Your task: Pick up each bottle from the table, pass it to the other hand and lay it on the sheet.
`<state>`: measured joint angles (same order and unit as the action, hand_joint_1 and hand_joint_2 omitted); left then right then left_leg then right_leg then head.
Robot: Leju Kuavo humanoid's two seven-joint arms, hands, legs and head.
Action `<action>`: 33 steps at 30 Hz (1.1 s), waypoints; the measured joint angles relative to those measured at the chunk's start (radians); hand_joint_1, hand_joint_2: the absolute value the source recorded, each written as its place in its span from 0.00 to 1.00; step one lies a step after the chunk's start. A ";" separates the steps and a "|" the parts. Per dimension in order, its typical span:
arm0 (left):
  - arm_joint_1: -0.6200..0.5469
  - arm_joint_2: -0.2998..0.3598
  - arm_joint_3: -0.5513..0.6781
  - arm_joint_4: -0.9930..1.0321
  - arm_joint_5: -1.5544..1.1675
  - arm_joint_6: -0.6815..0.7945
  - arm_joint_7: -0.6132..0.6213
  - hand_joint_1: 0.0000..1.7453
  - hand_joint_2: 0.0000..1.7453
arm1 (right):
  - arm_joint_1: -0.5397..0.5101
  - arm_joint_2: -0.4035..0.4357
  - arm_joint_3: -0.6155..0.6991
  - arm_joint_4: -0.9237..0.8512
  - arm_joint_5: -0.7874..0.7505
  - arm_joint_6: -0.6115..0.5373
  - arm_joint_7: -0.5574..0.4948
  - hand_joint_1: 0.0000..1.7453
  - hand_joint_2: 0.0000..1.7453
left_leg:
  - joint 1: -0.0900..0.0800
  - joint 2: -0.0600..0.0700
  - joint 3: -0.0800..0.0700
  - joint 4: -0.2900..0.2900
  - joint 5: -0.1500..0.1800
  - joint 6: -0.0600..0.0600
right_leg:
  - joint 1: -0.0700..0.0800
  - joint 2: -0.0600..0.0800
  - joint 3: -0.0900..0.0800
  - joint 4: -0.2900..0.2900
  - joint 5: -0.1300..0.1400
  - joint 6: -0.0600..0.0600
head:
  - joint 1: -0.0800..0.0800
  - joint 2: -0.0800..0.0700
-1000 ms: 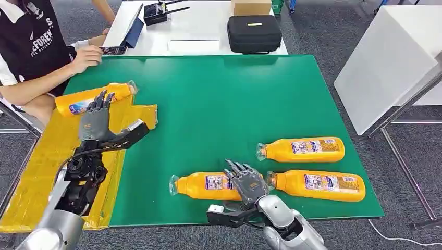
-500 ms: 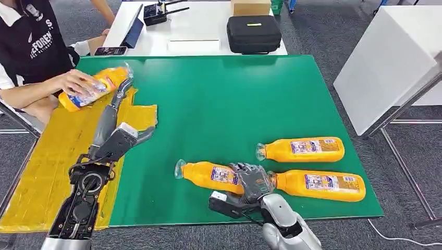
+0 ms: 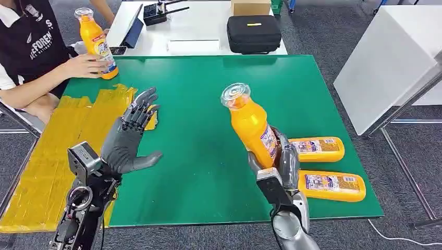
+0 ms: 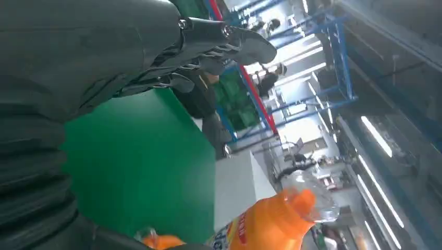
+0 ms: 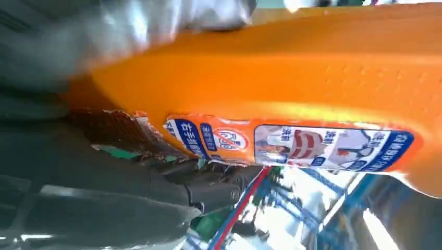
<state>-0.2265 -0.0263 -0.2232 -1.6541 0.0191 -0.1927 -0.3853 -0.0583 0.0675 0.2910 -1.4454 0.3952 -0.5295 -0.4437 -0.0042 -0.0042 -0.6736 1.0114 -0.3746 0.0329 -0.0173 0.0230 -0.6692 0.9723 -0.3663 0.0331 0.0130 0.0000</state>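
Holding a bottle (image 3: 253, 127) up off the tabletop (image 3: 208, 104) now, the right hand (image 3: 284, 161) has its fingers wrapped round the lower body; a second ago that bottle lay flat. The left hand (image 3: 127, 138) has come off the sheet (image 3: 62, 146), fingers spread and empty, palm toward it, so the handover looks next. A person (image 3: 31, 52) has stood the delivered bottle upright. Two more (image 3: 318, 148) wait.

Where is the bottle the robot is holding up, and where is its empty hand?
held bottle (image 3: 250, 125): head view, on its orange body below the neck.
left hand (image 3: 126, 139): head view, on the grey palm, fingers spread.
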 measured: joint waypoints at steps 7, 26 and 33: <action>-0.005 0.000 -0.043 0.032 0.020 -0.009 0.015 0.00 1.00 | -0.003 0.029 -0.024 0.002 -0.019 -0.024 -0.023 1.00 1.00 | 0.000 0.000 0.000 0.000 0.000 0.000 | 0.000 0.000 0.000 0.000 0.001 0.001 | 0.000 0.000; -0.072 -0.016 -0.157 0.218 0.095 -0.008 0.050 0.00 1.00 | -0.087 0.051 0.080 0.111 -0.156 0.156 -0.152 1.00 1.00 | 0.000 0.000 0.000 0.000 0.000 0.000 | 0.000 0.000 0.000 0.000 0.001 0.001 | 0.000 0.000; -0.096 -0.029 -0.158 0.281 0.105 -0.007 0.050 0.00 1.00 | -0.113 0.064 0.162 0.165 -0.142 0.188 -0.166 1.00 1.00 | 0.001 -0.001 0.000 0.000 0.000 0.000 | 0.000 0.000 0.000 0.000 0.001 0.001 | 0.000 0.000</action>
<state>-0.3226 -0.0553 -0.3815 -1.3733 0.1240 -0.1995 -0.3357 -0.1717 0.1320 0.4532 -1.2806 0.2529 -0.3418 -0.6100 -0.0034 -0.0048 -0.6738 1.0114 -0.3743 0.0327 -0.0169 0.0229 -0.6691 0.9727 -0.3656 0.0344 0.0126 0.0000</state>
